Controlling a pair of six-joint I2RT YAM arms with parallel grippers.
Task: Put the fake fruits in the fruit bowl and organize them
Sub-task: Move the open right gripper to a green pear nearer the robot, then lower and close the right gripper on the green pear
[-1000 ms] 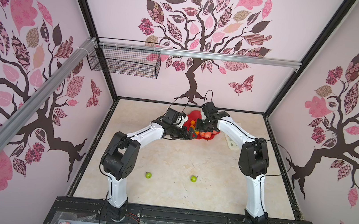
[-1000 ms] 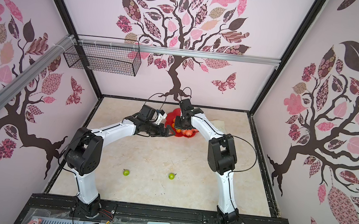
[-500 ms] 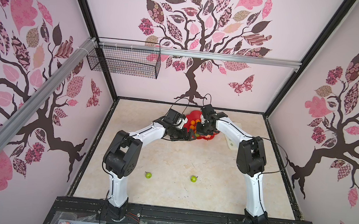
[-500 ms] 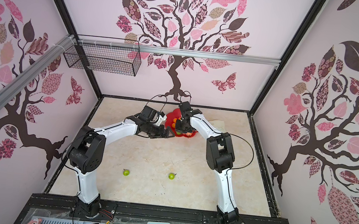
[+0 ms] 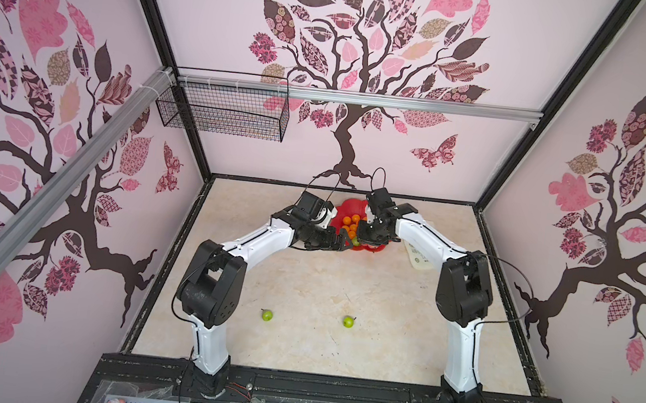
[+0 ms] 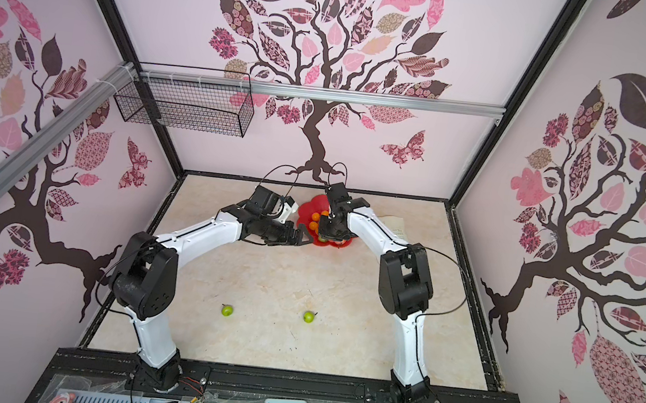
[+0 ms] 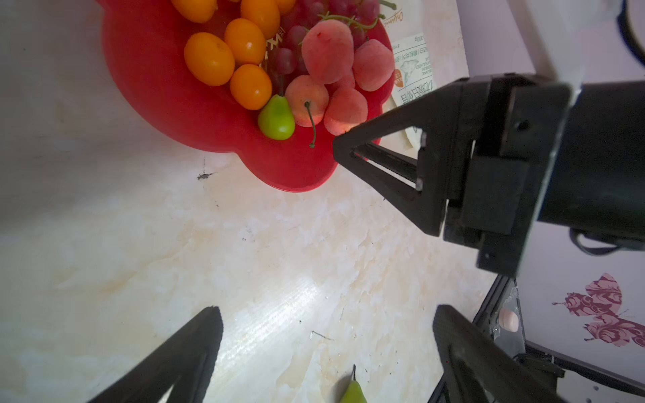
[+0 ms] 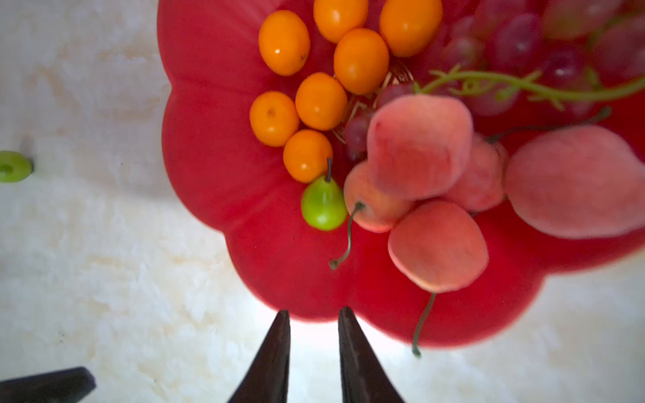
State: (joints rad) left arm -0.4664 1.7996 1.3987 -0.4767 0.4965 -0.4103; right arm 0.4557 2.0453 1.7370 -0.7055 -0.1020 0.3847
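- Fruit bowl (image 8: 209, 174) — glossy red, scalloped — at marbled tabletop's (image 5: 303, 284) 12 o'clock: smooth oranges (image 8: 361, 61), fuzzy peaches (image 8: 419, 146), translucent grapes (image 8: 523, 42), green pear (image 8: 324, 206) inside.
- Two green fruits (image 5: 266, 315) loose toward 6 o'clock.
- Left gripper (image 7: 328, 310) spread wide, empty; right gripper (image 8: 314, 310) barely parted, empty.

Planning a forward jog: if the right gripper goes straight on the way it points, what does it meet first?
Probably the near rim of the fruit bowl: the right gripper has its empty, slightly parted tips at that red edge. Beyond lies bare dish, then the green pear. Its height over the rim is unclear.
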